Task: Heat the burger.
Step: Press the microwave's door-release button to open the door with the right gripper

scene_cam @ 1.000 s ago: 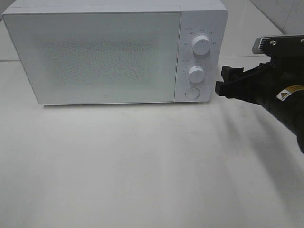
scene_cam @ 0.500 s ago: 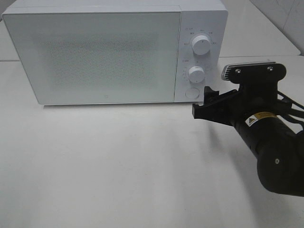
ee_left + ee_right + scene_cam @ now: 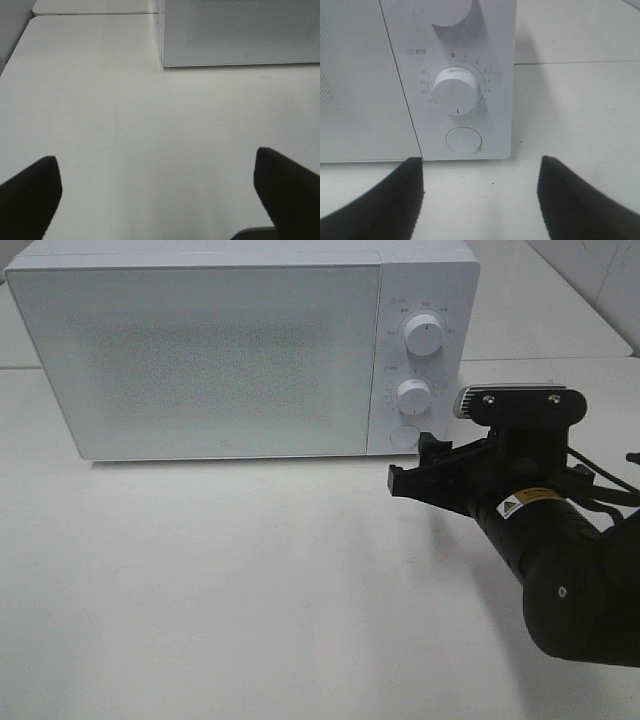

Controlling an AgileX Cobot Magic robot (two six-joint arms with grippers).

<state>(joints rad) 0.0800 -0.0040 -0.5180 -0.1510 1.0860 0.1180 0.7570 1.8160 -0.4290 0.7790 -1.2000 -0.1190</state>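
**Burger nowhere in sight, right gripper lined up on the door button**

So we can't see the burger in any of our three views. The microwave (image 3: 420, 270) is shut, and its door (image 3: 200, 350) is frosted enough that we can't tell whether the burger is already inside or off camera somewhere. Apart from something dark with a curved edge at the bottom of the left wrist view, nothing else sits on the part of the table (image 3: 250, 590) that we can see.

What matters right now is the right gripper (image 3: 412, 462) and the round button (image 3: 405, 436) at the bottom of the control panel, under the timer knob (image 3: 412, 395). From the high camera, the gripper's upper fingertip sits just beside that button, close but apparently not touching. The wrist view puts the button almost dead ahead, between the two fingers and slightly toward the door-side one. The jaws stand apart with nothing between them.

The left gripper (image 3: 155, 157) is spread wide and empty, held back over the table well short of the microwave's left corner, well apart from the controls. So the right arm is clearly the nearer one.

Our guess is that the button pops the door, so a short straight push forward with one fingertip is next. The risk we see is both fingers straddling the button and missing it, or one bumping the knob.
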